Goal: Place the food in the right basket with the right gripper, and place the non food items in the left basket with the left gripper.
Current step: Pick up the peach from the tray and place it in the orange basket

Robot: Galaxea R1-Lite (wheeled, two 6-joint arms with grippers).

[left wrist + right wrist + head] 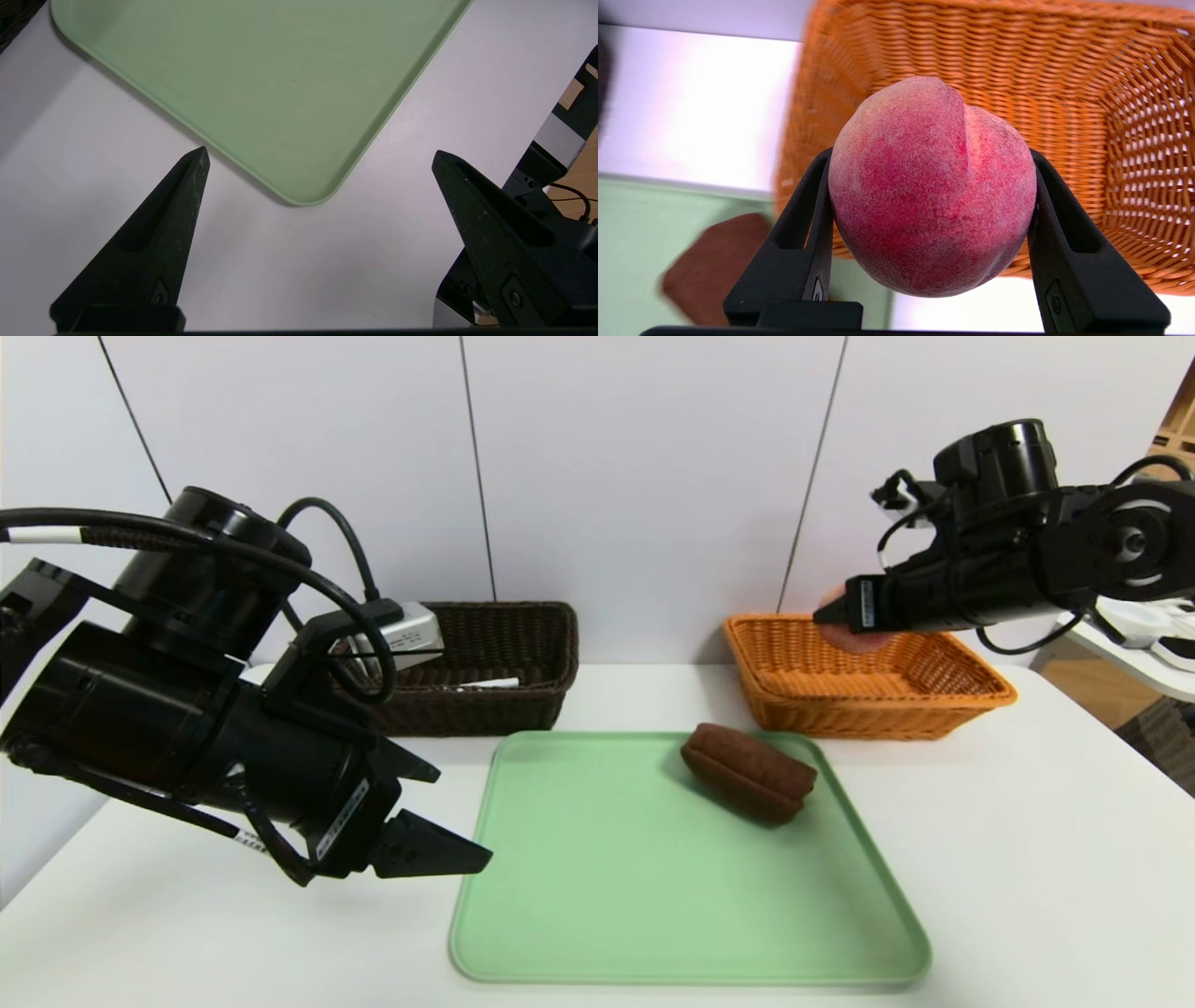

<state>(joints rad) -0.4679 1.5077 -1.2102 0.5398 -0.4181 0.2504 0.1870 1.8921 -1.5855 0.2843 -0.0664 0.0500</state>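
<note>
My right gripper (845,616) is shut on a red-pink peach (931,186), holding it above the near left part of the orange basket (934,695). The peach (854,637) peeks out under the fingers in the head view. A brown bread roll (747,772) lies on the green tray (607,915), toward its far right; the right wrist view shows the roll (714,266) too. My left gripper (320,156) hangs open and empty over the white table, just off the tray's near left corner (303,198). The dark brown basket (509,658) stands at the back left, with a white item (485,683) partly showing inside.
The white table (1027,859) carries the tray in the middle and both baskets at the back. A white wall stands right behind the baskets. White equipment (1144,625) sits off the table's right edge.
</note>
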